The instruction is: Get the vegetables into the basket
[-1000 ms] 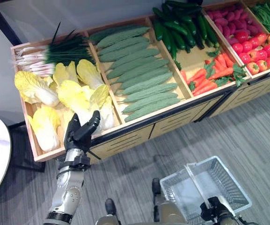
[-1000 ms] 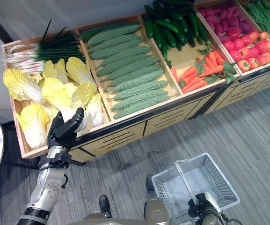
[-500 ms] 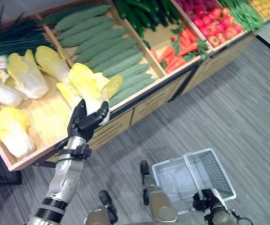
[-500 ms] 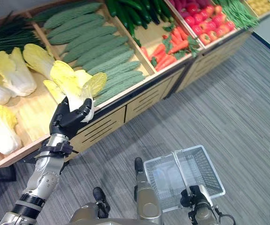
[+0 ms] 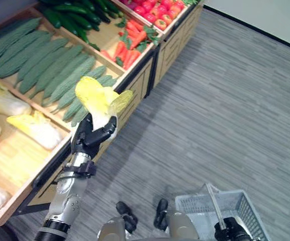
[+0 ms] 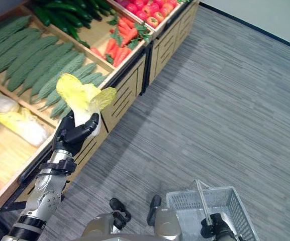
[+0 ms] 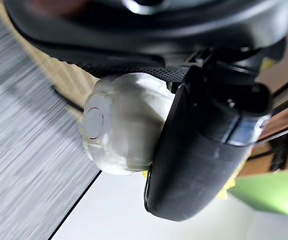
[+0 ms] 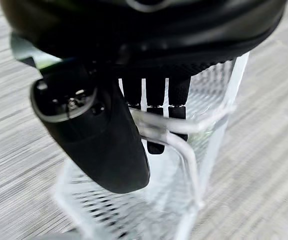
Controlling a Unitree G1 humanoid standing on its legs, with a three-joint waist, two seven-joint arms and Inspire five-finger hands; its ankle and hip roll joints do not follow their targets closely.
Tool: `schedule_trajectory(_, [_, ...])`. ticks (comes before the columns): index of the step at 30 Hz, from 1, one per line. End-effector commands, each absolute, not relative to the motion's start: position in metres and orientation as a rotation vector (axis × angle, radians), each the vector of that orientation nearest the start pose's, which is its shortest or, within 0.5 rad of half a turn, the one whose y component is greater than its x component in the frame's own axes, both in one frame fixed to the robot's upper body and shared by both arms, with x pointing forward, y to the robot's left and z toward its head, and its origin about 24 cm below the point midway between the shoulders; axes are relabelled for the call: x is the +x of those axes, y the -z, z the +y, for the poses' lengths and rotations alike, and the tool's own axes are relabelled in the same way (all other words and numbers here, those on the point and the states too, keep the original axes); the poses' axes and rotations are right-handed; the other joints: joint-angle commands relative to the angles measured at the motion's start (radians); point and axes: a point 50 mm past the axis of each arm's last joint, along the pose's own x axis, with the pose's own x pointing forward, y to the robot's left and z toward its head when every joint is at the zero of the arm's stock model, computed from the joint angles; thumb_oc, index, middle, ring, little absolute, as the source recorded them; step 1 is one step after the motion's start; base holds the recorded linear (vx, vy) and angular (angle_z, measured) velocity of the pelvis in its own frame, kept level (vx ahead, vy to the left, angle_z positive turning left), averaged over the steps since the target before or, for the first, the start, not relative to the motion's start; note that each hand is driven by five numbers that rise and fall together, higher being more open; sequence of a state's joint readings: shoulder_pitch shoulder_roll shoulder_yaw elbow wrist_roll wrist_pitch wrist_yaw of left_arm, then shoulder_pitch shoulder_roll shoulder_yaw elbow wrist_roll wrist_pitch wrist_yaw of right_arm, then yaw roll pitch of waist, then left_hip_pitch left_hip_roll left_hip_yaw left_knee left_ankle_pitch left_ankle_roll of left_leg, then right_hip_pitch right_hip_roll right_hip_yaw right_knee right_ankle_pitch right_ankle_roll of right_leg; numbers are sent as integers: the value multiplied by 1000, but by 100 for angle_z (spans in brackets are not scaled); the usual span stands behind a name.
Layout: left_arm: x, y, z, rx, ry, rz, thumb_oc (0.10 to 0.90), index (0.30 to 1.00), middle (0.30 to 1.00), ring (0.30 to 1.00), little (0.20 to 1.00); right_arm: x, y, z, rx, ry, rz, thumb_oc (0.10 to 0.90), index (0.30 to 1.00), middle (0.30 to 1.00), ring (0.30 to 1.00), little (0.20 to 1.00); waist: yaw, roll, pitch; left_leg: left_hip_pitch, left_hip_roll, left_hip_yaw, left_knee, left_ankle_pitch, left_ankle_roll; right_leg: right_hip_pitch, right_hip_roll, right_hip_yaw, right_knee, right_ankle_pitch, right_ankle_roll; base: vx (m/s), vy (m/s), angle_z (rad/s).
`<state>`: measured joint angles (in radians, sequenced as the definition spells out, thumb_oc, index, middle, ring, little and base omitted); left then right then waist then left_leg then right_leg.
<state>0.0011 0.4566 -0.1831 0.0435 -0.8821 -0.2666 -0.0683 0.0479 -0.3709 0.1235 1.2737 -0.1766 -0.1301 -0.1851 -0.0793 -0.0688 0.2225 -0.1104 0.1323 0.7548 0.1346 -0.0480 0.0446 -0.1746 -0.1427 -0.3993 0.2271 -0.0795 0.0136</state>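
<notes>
Now that our left hand, clenched round one yellow cabbage, has lifted it clear of the wooden stand, we log it held above the floor, well apart from the plastic basket whose handle our right hand grips, transfer pending.

Even, soft indoor light, bright over the grey striped floor. Weak shadows lie under the wooden produce shelf. Both wrist views are blurred at close range, backgrounds smeared.
</notes>
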Motion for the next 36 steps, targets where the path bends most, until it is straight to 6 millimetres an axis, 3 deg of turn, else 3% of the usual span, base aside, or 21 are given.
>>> schedule_trajectory(1, [262, -122, 188, -415, 274, -421, 400, 300, 300, 300, 300, 81, 130, -319, -666, 282, 1107, 400, 300, 300, 300, 300, -14, 8, -8, 18, 145, -21, 13, 114, -177, 105, -3, 54, -138, 47, 94, -18, -93, -15])
schedule_trajectory(6, [264, -121, 181, -441, 290, -415, 400, 300, 300, 300, 300, 79, 129, -322, -666, 302, 1104, 400, 300, 300, 300, 300, -26, 29, -1, 21, 169, -26, 1, 156, -202, 100, 24, 72, -134, 34, 74, -19, -116, -13])
schedule_trajectory(10, [267, -123, 171, -439, 343, -409, 400, 300, 300, 300, 300, 79, 125, -329, -670, 330, 1096, 400, 300, 300, 300, 300, -22, 37, 13, -8, 223, -98, 73, 232, -261, 123, 74, 102, -151, 14, 39, 10, -235, 0])
schedule_trajectory(11, [267, -125, 168, -441, 355, -418, 400, 300, 300, 300, 300, 80, 123, -332, -674, 340, 1092, 400, 300, 300, 300, 300, -14, 34, 20, -24, 215, -161, 103, 224, -261, 125, 79, 115, -150, 9, 33, -14, -98, -19])
schedule_trajectory(12, [266, -125, 165, -443, 366, -422, 400, 300, 300, 300, 300, 83, 121, -336, -680, 352, 1087, 400, 300, 300, 300, 300, -5, 33, 23, -44, 175, -259, 96, 204, -244, 121, 78, 131, -150, 12, 37, -90, -10, -29])
schedule_trajectory(13, [267, -126, 163, -441, 370, -430, 400, 300, 300, 300, 300, 87, 119, -338, -687, 357, 1079, 400, 300, 300, 300, 300, 7, 33, 25, -71, 124, -342, 65, 187, -204, 106, 74, 147, -156, 35, 36, -84, 26, -39])
schedule_trajectory(14, [267, -126, 163, -441, 370, -430, 400, 300, 300, 300, 300, 87, 119, -338, -687, 357, 1079, 400, 300, 300, 300, 300, 4, 33, 24, -72, 122, -344, 64, 188, -203, 105, 73, 145, -156, 34, 37, -41, 62, -40])
schedule_trajectory(15, [266, -125, 161, -437, 368, -429, 400, 300, 300, 300, 300, 91, 117, -340, -696, 363, 1066, 400, 300, 300, 300, 300, 22, 37, 25, -89, 67, -487, -7, 155, -181, 99, 71, 194, -151, 41, 48, 56, 74, -40])
schedule_trajectory(18, [265, -126, 164, -415, 363, -448, 400, 300, 300, 300, 300, 97, 113, -344, -720, 357, 1050, 400, 300, 300, 300, 300, 55, 41, 20, -133, 20, -711, -65, 177, -169, 75, 78, 270, -137, 51, 60, 90, 89, -45])
schedule_trajectory(20, [265, -129, 165, -416, 362, -462, 400, 300, 300, 300, 300, 101, 112, -344, -731, 345, 1042, 400, 300, 300, 300, 300, 63, 44, 23, -149, -12, -799, -66, 180, -168, 70, 83, 316, -120, 49, 65, 102, 128, -115])
schedule_trajectory(23, [265, -129, 166, -436, 371, -459, 400, 300, 300, 300, 300, 95, 116, -340, -718, 328, 1060, 400, 300, 300, 300, 300, 52, 45, -1, -123, -20, -746, -82, 166, -152, 61, 67, 340, -112, 42, 77, 96, 228, -86])
schedule_trajectory(29, [262, -128, 170, -427, 374, -458, 400, 300, 300, 300, 300, 89, 122, -333, -695, 306, 1088, 400, 300, 300, 300, 300, 47, 20, -32, -95, -61, -681, -73, 116, -117, 53, 22, 393, -121, 69, 117, 75, 219, -33])
schedule_trajectory(33, [262, -126, 179, -397, 351, -448, 400, 300, 300, 300, 300, 100, 121, -328, -685, 305, 1055, 400, 300, 300, 300, 300, 49, 4, -36, -65, -74, -590, -73, 81, -93, 7, -19, 433, -123, 152, 167, -9, 202, -49])
schedule_trajectory(35, [261, -125, 180, -386, 346, -441, 400, 300, 300, 300, 300, 101, 121, -327, -685, 303, 1048, 400, 300, 300, 300, 300, 55, 3, -34, -58, -70, -572, -75, 79, -91, 4, -25, 419, -118, 162, 168, -16, 102, -83])
schedule_trajectory(36, [259, -121, 186, -366, 327, -421, 400, 300, 300, 300, 300, 104, 122, -323, -685, 293, 1042, 400, 300, 300, 300, 300, 80, 10, -35, -33, -51, -514, -80, 68, -85, -3, -71, 274, -66, 175, 162, -15, 101, -97])
